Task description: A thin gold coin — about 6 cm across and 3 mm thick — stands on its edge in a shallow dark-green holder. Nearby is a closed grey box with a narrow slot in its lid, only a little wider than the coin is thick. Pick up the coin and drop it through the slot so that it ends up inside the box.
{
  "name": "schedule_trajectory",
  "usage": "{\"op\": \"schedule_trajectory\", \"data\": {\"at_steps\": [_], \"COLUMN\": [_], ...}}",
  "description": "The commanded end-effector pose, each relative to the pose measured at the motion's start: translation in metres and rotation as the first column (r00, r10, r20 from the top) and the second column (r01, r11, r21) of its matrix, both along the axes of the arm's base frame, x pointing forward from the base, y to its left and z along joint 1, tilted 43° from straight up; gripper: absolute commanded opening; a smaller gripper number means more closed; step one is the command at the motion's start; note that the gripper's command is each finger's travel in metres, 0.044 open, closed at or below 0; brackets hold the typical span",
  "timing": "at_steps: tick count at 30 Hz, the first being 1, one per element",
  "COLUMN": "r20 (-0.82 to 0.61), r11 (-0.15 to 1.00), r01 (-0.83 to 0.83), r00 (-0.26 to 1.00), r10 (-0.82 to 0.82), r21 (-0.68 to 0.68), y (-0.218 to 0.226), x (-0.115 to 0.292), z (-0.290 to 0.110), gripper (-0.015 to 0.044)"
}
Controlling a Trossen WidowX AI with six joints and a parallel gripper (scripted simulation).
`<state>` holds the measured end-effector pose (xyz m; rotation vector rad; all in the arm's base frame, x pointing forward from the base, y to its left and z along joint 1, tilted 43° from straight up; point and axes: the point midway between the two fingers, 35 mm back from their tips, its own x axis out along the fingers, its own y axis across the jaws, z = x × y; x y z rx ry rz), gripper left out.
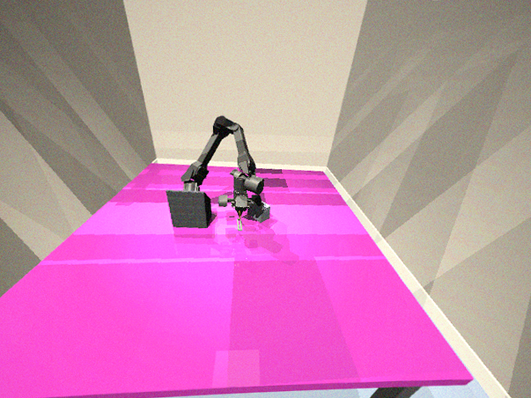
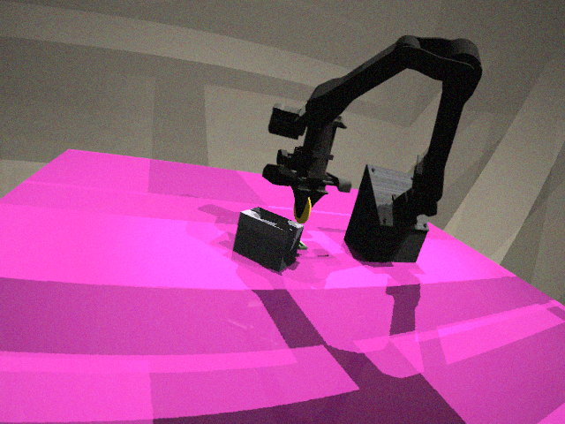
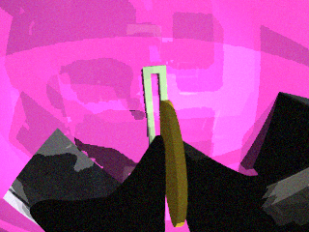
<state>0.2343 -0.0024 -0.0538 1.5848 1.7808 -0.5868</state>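
Observation:
The gold coin (image 2: 305,210) (image 3: 175,169) is upright on edge between the fingers of my gripper (image 1: 240,212) (image 2: 301,213) (image 3: 164,141), which is shut on it. The coin hangs above the table, clear of the holder. The holder (image 1: 239,228) (image 2: 303,246) (image 3: 148,97) looks pale green and its narrow opening is empty; the coin and fingers hide its near end in the wrist view. The grey box (image 1: 261,213) (image 2: 259,244) (image 3: 68,176) stands beside the holder, to the left of the coin in the exterior view. The slot cannot be made out clearly among the reflections on its lid.
The arm's dark wedge-shaped base (image 1: 188,210) (image 2: 365,232) stands on the pink table (image 1: 125,321) (image 2: 137,255), on the side of the holder away from the box. Dark shadows and bright reflections cross the table.

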Motion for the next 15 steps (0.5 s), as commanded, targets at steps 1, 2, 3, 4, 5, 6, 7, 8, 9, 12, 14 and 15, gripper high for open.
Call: {"op": "schedule_trajectory", "data": {"at_steps": [1, 2, 3, 4, 5, 6, 7, 8, 9, 12, 14, 15], "r20": [0.013, 0.013, 0.013, 0.013, 0.013, 0.013, 0.013, 0.013, 0.013, 0.013, 0.013, 0.013], "r11": [1.0, 1.0, 1.0, 1.0, 1.0, 1.0, 1.0, 1.0, 1.0, 1.0, 1.0, 1.0], "r01": [-0.002, -0.002, -0.002, -0.002, -0.002, -0.002, -0.002, -0.002, -0.002, -0.003, -0.003, -0.003], "r00": [1.0, 1.0, 1.0, 1.0, 1.0, 1.0, 1.0, 1.0, 1.0, 1.0, 1.0, 1.0], "r10": [0.002, 0.002, 0.002, 0.002, 0.002, 0.002, 0.002, 0.002, 0.002, 0.003, 0.003, 0.003], "r21": [-0.007, -0.007, -0.007, -0.007, -0.007, -0.007, -0.007, -0.007, -0.006, -0.006, -0.005, -0.004], "y": [-0.009, -0.01, -0.012, -0.014, -0.015, -0.017, -0.019, -0.02, -0.022, -0.027, -0.03, -0.032], "x": [0.004, 0.004, 0.004, 0.003, 0.003, 0.003, 0.003, 0.003, 0.003, 0.002, 0.002, 0.001], "z": [0.008, 0.009, 0.011, 0.013, 0.015, 0.017, 0.019, 0.021, 0.023, 0.029, 0.033, 0.035], "gripper": [0.0, 0.0, 0.0, 0.0, 0.0, 0.0, 0.0, 0.0, 0.0, 0.0, 0.0, 0.0]}}
